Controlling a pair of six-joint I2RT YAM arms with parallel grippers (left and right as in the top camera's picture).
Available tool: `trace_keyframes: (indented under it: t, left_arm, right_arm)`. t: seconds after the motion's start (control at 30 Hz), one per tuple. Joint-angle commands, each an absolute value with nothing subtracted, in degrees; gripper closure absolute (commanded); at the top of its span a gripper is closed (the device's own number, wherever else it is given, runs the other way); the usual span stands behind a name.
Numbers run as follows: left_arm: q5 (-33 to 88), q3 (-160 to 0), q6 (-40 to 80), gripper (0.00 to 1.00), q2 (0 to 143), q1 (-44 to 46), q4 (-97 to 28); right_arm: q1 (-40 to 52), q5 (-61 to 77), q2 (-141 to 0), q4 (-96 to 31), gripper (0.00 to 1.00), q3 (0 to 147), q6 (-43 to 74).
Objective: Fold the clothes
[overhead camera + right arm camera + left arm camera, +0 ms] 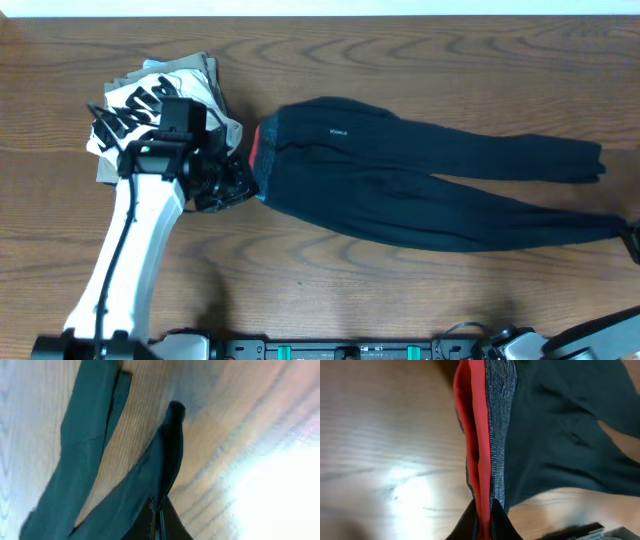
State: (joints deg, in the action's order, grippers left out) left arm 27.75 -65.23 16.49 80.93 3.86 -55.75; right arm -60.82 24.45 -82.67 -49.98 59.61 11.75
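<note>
Pinched at the coral-edged waistband (496,435) of the black leggings (400,190) by left gripper (482,527); clamped at one ankle end by right gripper (159,521).

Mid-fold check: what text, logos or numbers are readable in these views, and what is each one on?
Small white mark on the black pants, near the waistband: too small to read.
Bold black lettering on the white shirt: partly covered by the left arm, not legible as words.
Left and right wrist views: no text at all.
</note>
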Motion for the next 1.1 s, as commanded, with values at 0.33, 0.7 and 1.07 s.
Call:
trace_keyframes:
  t: [0.33,0.7,1.07]
  left_arm:
    - [12.1,-65.0,20.9,0.94,74.1,3.6,-50.6]
    - [12.1,-65.0,20.9,0.94,83.4,3.6,-37.8]
    - [9.8,-65.0,20.9,0.94,86.0,3.6,-26.5]
  right_arm:
    - [-62.4,25.2,-78.8,-50.0,0.99,60.8,15.5]
    - [-48.9,13.4,-80.9,-46.7,0.99,62.0,17.8]
    - [-42.5,10.5,-94.0,-51.2,0.99,73.5,18.0]
